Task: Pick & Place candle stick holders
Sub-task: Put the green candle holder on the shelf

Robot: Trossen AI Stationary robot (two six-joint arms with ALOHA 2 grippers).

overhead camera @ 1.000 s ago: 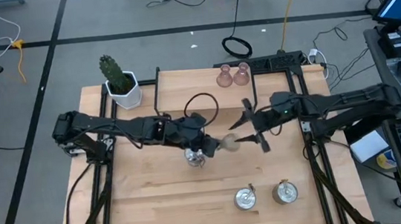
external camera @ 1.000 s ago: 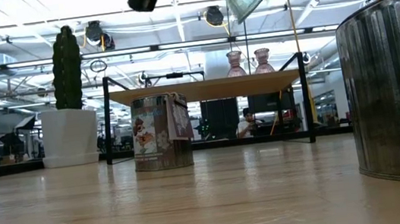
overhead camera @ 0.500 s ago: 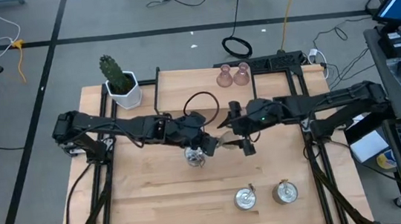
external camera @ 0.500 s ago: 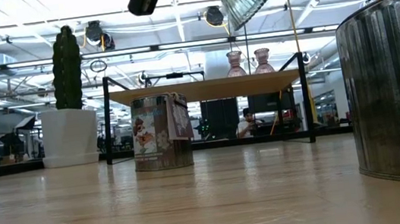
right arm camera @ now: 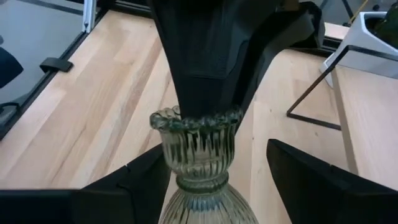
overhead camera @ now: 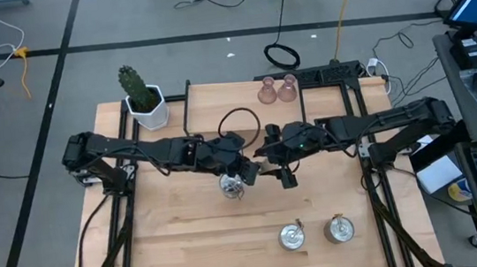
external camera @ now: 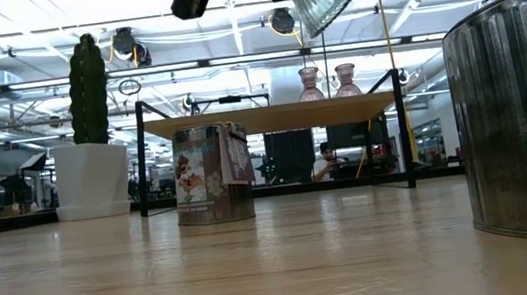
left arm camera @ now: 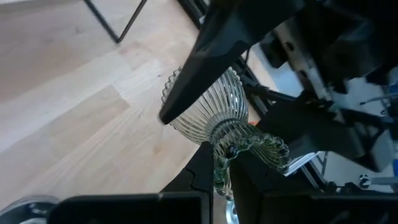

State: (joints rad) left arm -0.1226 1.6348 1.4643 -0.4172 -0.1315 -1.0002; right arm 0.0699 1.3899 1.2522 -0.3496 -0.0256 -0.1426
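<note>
Table [overhead camera: 188,245]: light wood, with black frame rails along both sides.
Left arm: reaches in to mid-table; left gripper [overhead camera: 245,175] is clamped on the frilled rim of the olive-green glass holder [left arm camera: 214,115], which is held in the air.
Right arm: comes in from the opposite side; right gripper [overhead camera: 276,167] stands wide, one finger [right arm camera: 134,183] on each side of the holder's neck, neither touching it.
Cactus pot [overhead camera: 147,107]: white, at the far left corner.
Silver holders: one [overhead camera: 231,188] under the left gripper, two [overhead camera: 293,236] [overhead camera: 340,228] near the front edge.
Pinkish holders [overhead camera: 276,89]: two, side by side at the far edge.
</note>
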